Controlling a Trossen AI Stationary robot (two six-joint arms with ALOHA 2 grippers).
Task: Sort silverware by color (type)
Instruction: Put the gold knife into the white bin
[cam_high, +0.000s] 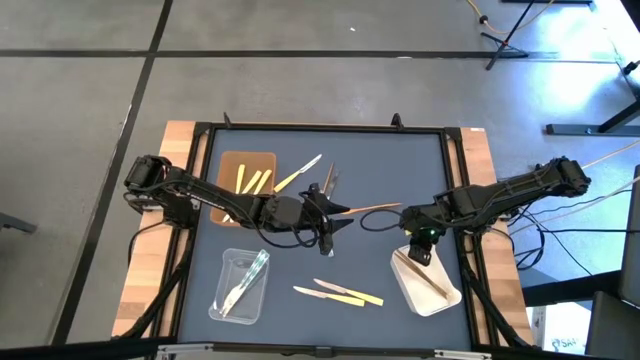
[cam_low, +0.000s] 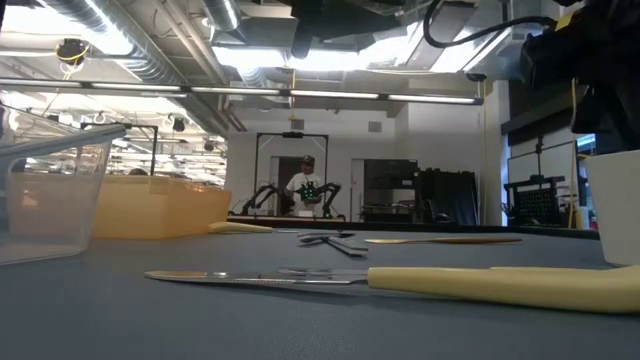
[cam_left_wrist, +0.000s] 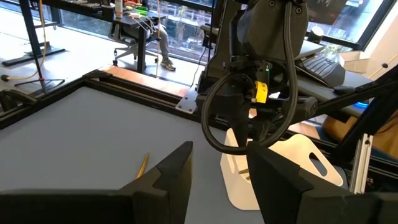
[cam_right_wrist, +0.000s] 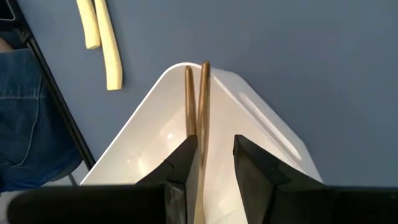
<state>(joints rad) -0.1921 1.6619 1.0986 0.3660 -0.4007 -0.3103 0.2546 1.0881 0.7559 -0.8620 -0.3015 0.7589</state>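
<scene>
The silverware lies sorted and loose. Pale yellow pieces (cam_high: 252, 181) lie in the brown tray (cam_high: 228, 165), and clear ones (cam_high: 246, 282) in the clear tray (cam_high: 226, 262). Two tan wooden ones (cam_right_wrist: 188, 99) lie in the white tray (cam_right_wrist: 267, 134). Loose on the mat are yellow pieces (cam_high: 340, 292), a yellow one (cam_high: 298, 173), clear ones (cam_high: 330, 180) and a wooden one (cam_high: 372, 208). My left gripper (cam_high: 340, 215) stands open at mid-table, level, high above the mat. Tipped steeply down, my right gripper (cam_right_wrist: 214, 155) stands open over the white tray (cam_high: 440, 295). My right gripper has one wooden utensil (cam_right_wrist: 203, 118) running between its fingers, close along the inner side of one finger (cam_right_wrist: 186, 162). Whether the finger touches it I cannot tell. The utensil's far end rests against the white tray's wall.
The mat has a raised black frame (cam_high: 320, 128) all round. The right arm's cable loop (cam_left_wrist: 214, 124) hangs in front of my left gripper. Bare mat lies between the clear tray and the white tray, apart from the loose yellow pieces (cam_low: 500, 285).
</scene>
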